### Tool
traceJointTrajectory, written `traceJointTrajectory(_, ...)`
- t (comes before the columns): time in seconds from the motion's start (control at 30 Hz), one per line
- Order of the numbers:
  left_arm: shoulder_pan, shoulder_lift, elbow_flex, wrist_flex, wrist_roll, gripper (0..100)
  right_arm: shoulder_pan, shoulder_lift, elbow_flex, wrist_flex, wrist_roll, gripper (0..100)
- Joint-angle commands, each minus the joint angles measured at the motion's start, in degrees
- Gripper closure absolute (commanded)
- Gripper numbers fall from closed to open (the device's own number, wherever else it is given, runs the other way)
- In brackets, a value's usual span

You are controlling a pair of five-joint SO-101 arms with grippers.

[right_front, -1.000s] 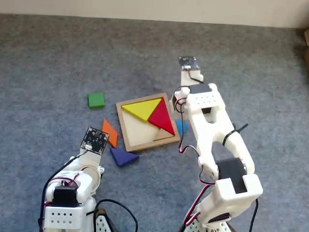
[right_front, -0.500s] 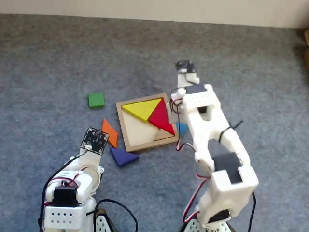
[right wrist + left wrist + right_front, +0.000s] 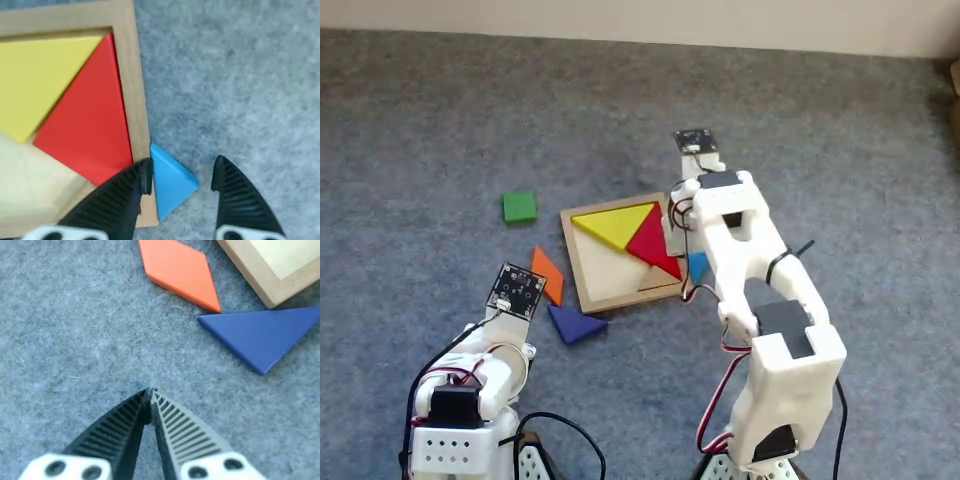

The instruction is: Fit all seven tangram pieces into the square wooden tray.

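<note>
A grey carpet [image 3: 440, 110] covers the surface, with a pale strip [image 3: 620, 20] along its far edge.

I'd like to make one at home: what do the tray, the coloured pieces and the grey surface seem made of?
The tray looks like pale bare wood: faint grain on its rim. Pieces such as the red triangle and light blue triangle look smooth, matte-painted, thick and rigid; probably wood, perhaps plastic. The grey surface looks like felt or short carpet: fuzzy fibres.

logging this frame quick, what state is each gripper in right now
Left gripper: shut, holding nothing, over the carpet.
Right gripper: open, one jaw on each side of the light blue triangle, not closed on it.
</note>
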State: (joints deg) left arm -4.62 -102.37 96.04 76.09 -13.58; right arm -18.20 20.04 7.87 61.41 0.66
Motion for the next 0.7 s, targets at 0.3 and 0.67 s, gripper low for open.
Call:
traceJointTrajectory(0.3, -0.6, -1.5, 1.1, 0.4, -0.6, 99, 4.6, 1.0, -7.0, 4.7, 0.9, 80.0)
traceJointTrajectory(0.67, -0.6, -1.5, 1.1, 0.4, -0.6, 99, 4.3, 0.7, -10.3, 9.5, 0.6, 80.0)
